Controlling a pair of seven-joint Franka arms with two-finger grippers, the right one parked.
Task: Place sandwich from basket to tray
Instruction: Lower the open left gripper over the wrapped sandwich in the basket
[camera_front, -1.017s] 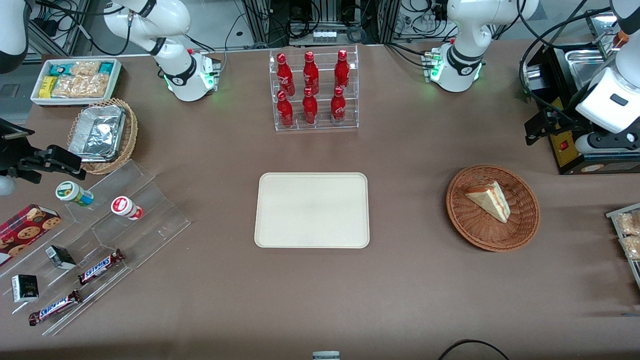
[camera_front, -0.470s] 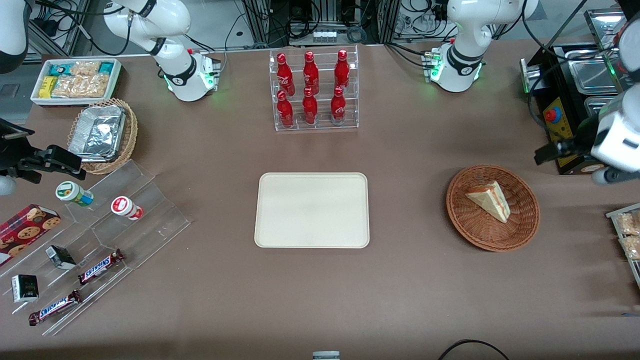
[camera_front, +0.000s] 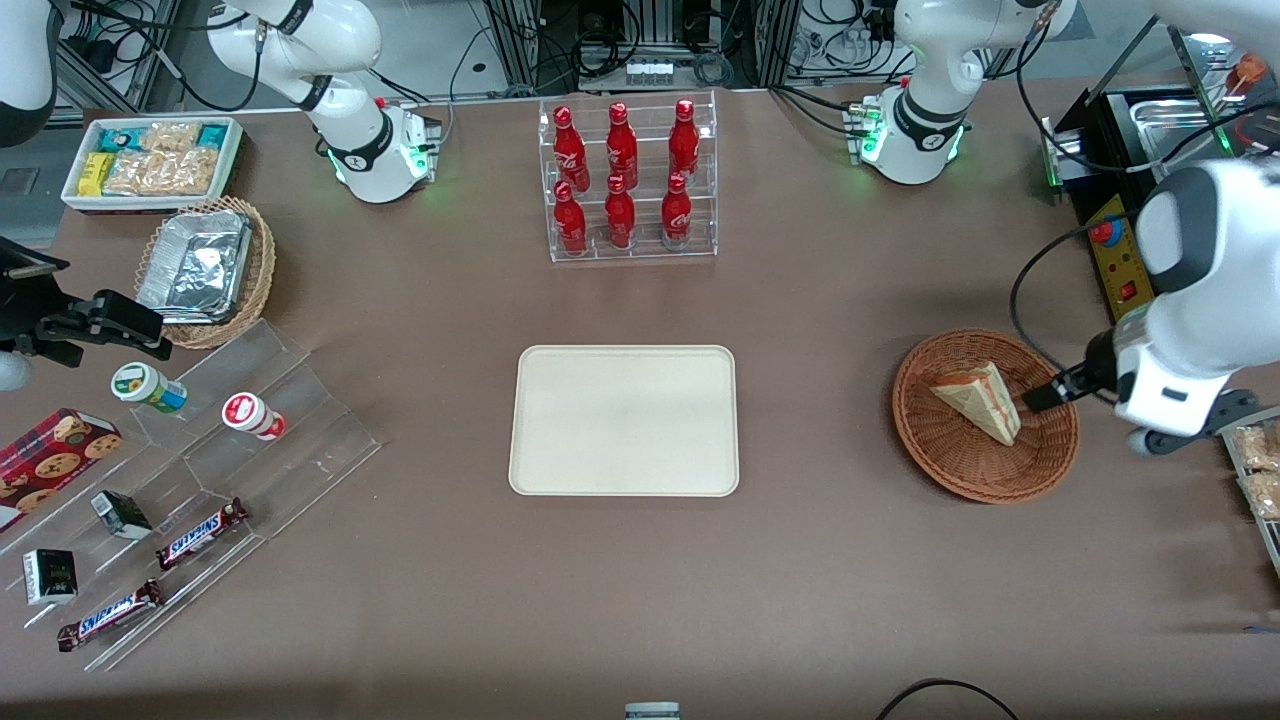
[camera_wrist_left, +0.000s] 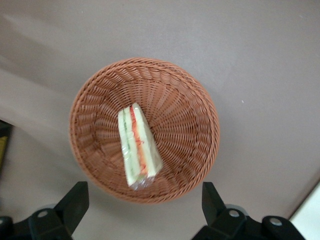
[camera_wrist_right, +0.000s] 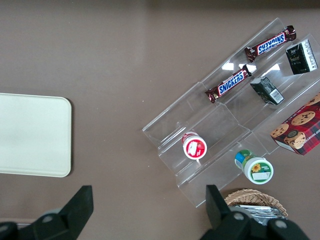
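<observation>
The sandwich (camera_front: 980, 400) is a cream wedge with red and green filling, lying in the round reddish-brown basket (camera_front: 950, 465). The cream tray (camera_front: 625, 420) lies bare at the table's middle, toward the parked arm's end from the basket. My left gripper (camera_front: 1050, 392) hangs above the basket's rim on the working arm's end, still well above the sandwich. In the left wrist view the sandwich (camera_wrist_left: 137, 145) and basket (camera_wrist_left: 192, 112) lie below the gripper (camera_wrist_left: 142, 205), whose fingers (camera_wrist_left: 75, 202) stand wide apart and hold nothing.
A clear rack of red bottles (camera_front: 630, 180) stands farther from the camera than the tray. A black machine (camera_front: 1115, 260) and a tray of bagged snacks (camera_front: 1258, 470) flank the basket at the working arm's end. An acrylic stand with snacks (camera_front: 200, 470) lies toward the parked arm's end.
My left arm has swung from beside the black machine toward the front camera and down, bringing the gripper over the basket's rim. The sandwich, basket and tray have not moved.
</observation>
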